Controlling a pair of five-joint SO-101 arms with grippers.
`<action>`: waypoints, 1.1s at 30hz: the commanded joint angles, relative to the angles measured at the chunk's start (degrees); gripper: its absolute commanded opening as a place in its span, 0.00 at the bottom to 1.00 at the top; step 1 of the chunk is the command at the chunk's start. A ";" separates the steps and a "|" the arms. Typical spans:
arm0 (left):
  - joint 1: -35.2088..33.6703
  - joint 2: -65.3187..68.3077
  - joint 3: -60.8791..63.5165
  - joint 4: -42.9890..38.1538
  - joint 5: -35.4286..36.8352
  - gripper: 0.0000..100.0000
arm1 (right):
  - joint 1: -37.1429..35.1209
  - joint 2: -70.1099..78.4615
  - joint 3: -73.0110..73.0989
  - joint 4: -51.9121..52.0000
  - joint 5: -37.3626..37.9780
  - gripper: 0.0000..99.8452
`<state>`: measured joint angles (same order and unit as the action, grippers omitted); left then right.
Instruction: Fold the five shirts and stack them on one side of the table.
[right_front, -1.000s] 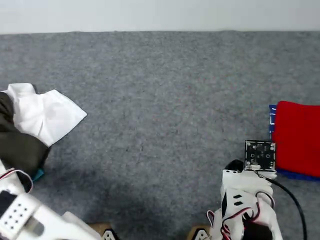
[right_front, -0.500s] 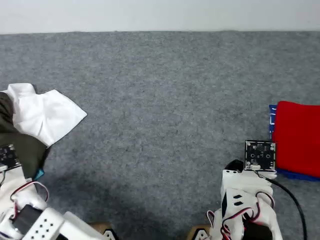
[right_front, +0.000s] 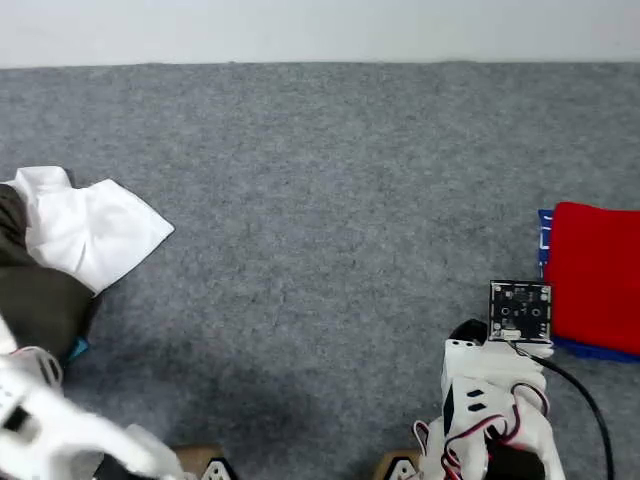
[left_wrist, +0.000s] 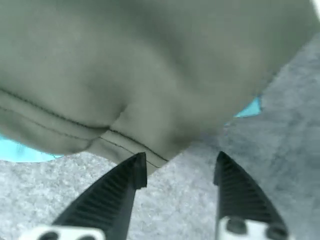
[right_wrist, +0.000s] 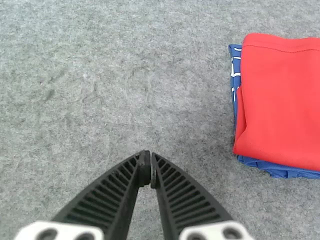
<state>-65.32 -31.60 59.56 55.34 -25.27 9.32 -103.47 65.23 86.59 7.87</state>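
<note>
A loose pile lies at the table's left edge: a dark olive shirt over a white shirt, with a scrap of teal cloth (right_front: 77, 349) under it. My left gripper (left_wrist: 180, 167) stands open just at the olive shirt's (left_wrist: 150, 75) hem, with the teal cloth (left_wrist: 247, 107) beside it. At the right edge a folded red shirt (right_front: 595, 275) rests on a folded blue shirt (right_front: 545, 235). My right gripper (right_wrist: 147, 167) is shut and empty over bare carpet, left of the red shirt (right_wrist: 282, 95) and blue shirt (right_wrist: 235, 65).
Grey carpet (right_front: 340, 200) covers the table, with wide free room across the middle and back. The right arm's body (right_front: 495, 400) sits at the front edge, and the left arm (right_front: 40, 430) at the front left corner.
The left arm has shifted at the front left corner, swinging back down after rising toward the olive shirt. The right arm and the shirts have not moved.
</note>
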 joint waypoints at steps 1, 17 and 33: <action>-1.76 10.02 -7.60 -1.23 -0.53 0.24 | -0.31 -0.40 -0.35 -1.19 0.79 0.01; -1.76 52.92 -32.40 2.11 -0.62 0.09 | -0.31 -0.48 -0.35 -1.19 0.79 0.01; 8.44 30.77 -38.20 25.14 -1.41 0.01 | -0.31 -0.48 -0.35 -1.19 0.79 0.01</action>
<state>-59.52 9.01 22.55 76.35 -26.24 9.32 -103.47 65.23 86.59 7.87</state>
